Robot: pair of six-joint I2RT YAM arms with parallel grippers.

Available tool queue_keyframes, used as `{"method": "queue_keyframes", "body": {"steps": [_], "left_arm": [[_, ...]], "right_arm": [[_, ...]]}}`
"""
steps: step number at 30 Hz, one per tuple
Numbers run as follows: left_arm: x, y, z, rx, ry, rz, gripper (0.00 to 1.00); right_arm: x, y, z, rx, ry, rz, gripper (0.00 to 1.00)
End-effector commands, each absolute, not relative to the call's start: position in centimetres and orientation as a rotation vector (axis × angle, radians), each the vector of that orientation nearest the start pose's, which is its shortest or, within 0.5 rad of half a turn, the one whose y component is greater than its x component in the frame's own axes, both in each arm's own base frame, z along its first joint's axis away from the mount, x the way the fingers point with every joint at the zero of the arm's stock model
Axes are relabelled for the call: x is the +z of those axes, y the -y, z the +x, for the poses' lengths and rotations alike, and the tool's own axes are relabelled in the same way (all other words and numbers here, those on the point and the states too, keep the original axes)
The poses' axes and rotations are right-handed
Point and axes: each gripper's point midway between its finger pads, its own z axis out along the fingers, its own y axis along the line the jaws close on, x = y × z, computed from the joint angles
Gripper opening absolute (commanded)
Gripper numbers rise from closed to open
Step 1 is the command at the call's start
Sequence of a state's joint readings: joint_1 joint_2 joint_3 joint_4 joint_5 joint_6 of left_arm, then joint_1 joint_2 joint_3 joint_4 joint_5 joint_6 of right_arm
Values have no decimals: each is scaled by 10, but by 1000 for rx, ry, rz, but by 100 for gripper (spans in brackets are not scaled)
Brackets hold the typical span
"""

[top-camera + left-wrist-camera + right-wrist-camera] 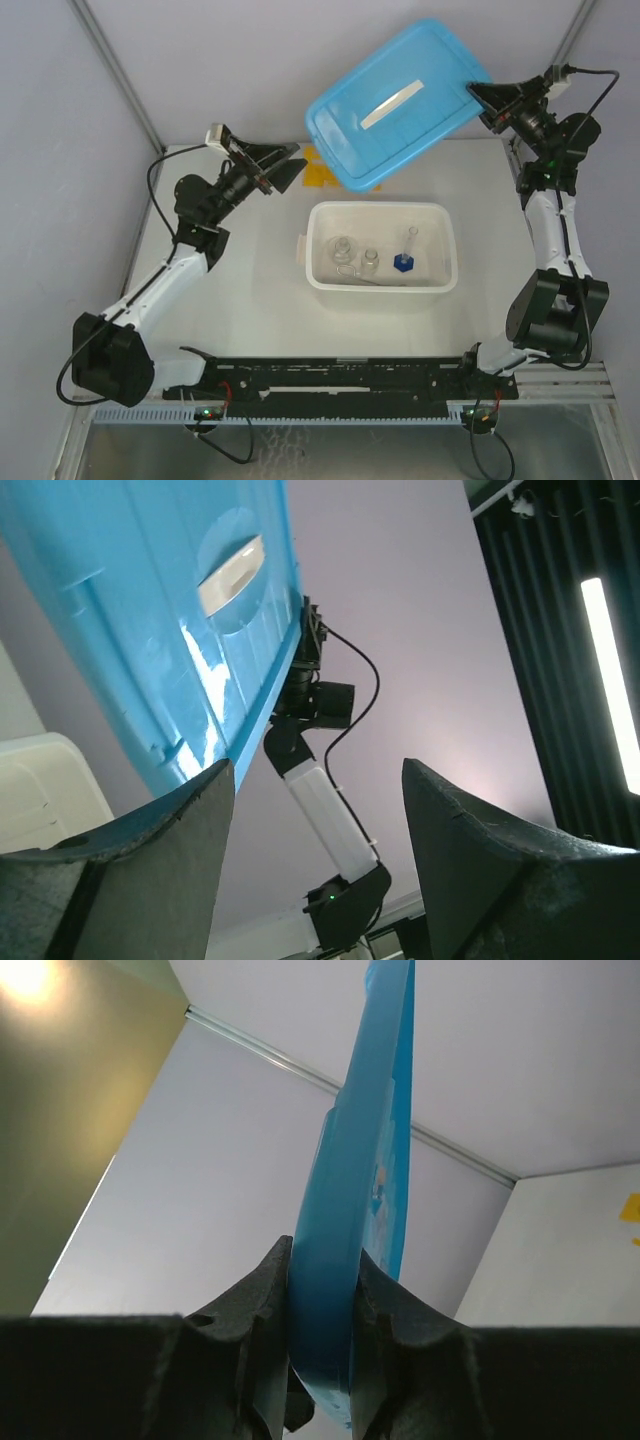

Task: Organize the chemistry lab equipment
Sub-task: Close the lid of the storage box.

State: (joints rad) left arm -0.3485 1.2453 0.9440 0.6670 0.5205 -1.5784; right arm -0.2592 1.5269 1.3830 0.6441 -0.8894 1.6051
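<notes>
On the white table (250,300) the glass vessels (355,252) sit inside the white tub (440,280), below the blue lid (400,100) pinched by the right tool (484,100); the left tool (290,168), open and empty, is nearer the tub.

I see my right end effector (478,97) holding the blue rectangular plastic lid (395,103) aloft beyond the white plastic tub (382,282), which contains small clear glass vessels (356,253).
</notes>
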Motion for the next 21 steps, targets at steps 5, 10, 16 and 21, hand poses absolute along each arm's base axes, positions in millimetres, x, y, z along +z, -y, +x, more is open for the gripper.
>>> {"method": "queue_keyframes", "body": {"steps": [5, 10, 16, 21], "left_arm": [[414, 249, 325, -2011, -1443, -350, 71], [403, 253, 334, -1995, -1471, -349, 69], [387, 257, 338, -1973, -1528, -349, 68], [382, 262, 348, -1964, -1554, -349, 68]], "right_arm": [[499, -66, 405, 1603, -1305, 335, 0], [505, -63, 396, 1546, -1297, 331, 0], [510, -54, 389, 1506, -1292, 332, 0], [511, -57, 384, 1510, -1304, 319, 0]]}}
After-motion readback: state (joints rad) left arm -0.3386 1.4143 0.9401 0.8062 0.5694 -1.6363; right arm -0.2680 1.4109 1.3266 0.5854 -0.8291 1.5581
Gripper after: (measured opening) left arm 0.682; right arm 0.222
